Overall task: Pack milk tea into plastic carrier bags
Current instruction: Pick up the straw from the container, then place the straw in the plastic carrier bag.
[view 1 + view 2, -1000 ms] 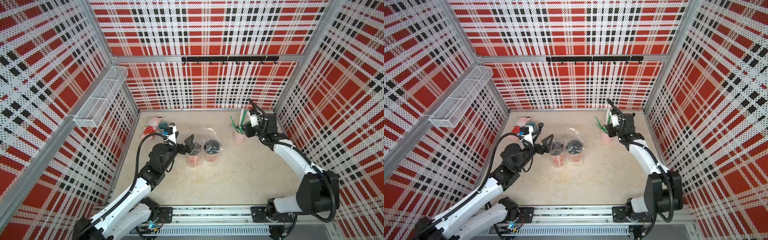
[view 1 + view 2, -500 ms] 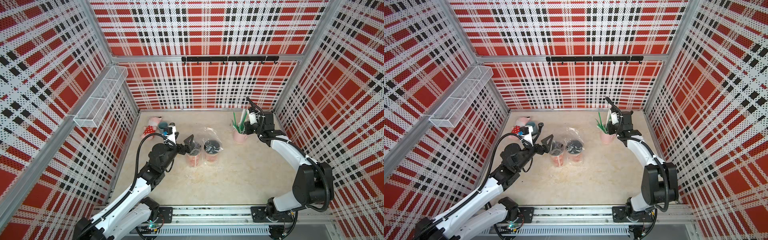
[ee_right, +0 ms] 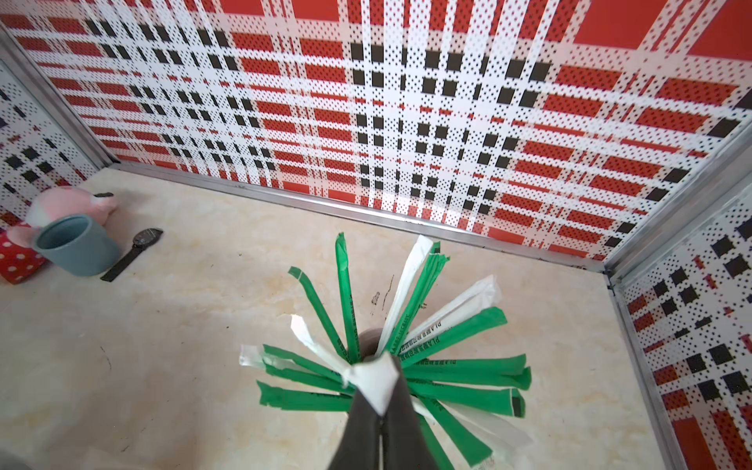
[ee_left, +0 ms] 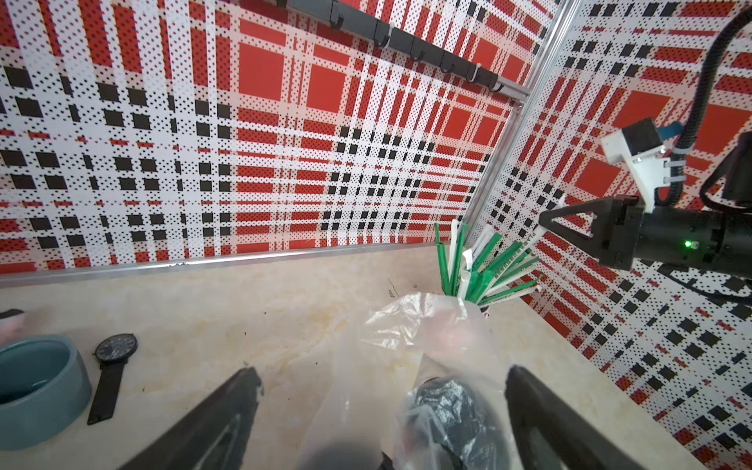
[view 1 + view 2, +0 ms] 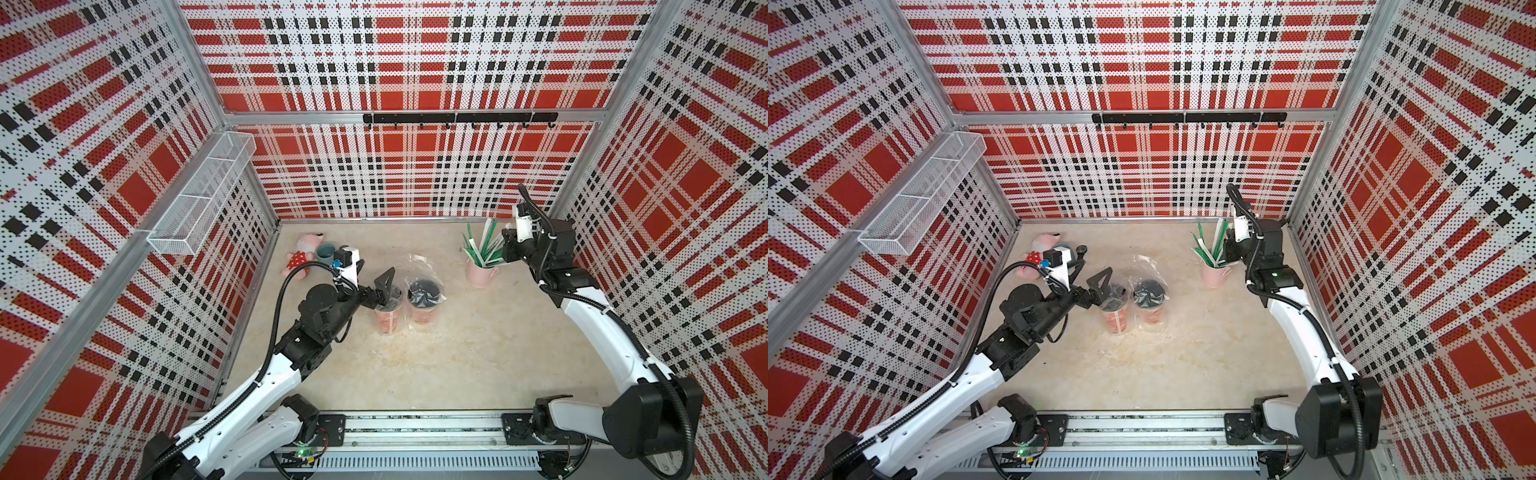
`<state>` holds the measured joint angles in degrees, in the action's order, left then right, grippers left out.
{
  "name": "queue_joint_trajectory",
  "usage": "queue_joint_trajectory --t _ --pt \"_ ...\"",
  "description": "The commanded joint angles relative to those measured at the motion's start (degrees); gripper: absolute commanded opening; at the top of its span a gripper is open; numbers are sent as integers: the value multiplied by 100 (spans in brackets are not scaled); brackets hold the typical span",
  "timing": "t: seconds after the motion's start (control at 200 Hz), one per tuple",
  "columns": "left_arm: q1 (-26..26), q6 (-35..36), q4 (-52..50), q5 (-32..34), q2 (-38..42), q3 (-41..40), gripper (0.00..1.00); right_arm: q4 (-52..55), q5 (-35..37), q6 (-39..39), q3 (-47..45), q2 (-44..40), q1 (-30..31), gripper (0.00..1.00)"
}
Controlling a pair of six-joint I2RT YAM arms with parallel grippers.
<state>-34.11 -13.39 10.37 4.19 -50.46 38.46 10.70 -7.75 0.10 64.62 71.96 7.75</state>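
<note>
The left white-and-black robot arm point(image 5: 266, 382) reached from the front rail toward the middle of the table, elbow bent and wrist roughly level. The left black parallel gripper point(image 4: 381, 371) stood wide open, its two fingers point(image 4: 219, 419) well apart. The right white-and-black robot arm point(image 5: 594, 320) stretched toward the far right corner, wrist tipped downward. The right black parallel gripper point(image 3: 380, 411) was closed tight, pinching the tip of a white paper-wrapped straw point(image 3: 373, 376).
</note>
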Motion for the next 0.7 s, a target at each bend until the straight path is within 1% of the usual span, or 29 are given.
queue_joint_trajectory --t 0.0,0.065,0.15,0.205,0.286,0.396,0.486,0.556,0.626,0.696 --pt "-51 152 -250 120 38 125 97 301 -369 98 318 -312 42 0" --pt "-87 142 -331 114 1 120 96 445 -473 99 458 -474 113 0" --pt "-139 122 -369 106 -21 110 95 752 -78 -57 723 -685 390 0" --pt "-149 115 -369 121 -7 92 95 935 5 -92 938 -800 557 0" --pt "-149 110 -360 138 -9 82 94 970 -313 24 1132 -1007 730 0" --pt "-150 86 -377 55 -33 83 91 1026 -792 378 1294 -1149 1028 0" --pt "-149 16 -522 161 -39 88 90 1337 -923 652 1393 -1199 1316 0" --pt "-149 -98 -638 329 11 60 92 1577 -892 880 1404 -1318 1410 0" --pt "-158 -170 -635 348 88 -8 92 1698 -909 1083 1354 -1443 1483 0" --pt "-151 -234 -598 265 115 -42 91 1765 -1254 1289 1326 -1455 1532 0"
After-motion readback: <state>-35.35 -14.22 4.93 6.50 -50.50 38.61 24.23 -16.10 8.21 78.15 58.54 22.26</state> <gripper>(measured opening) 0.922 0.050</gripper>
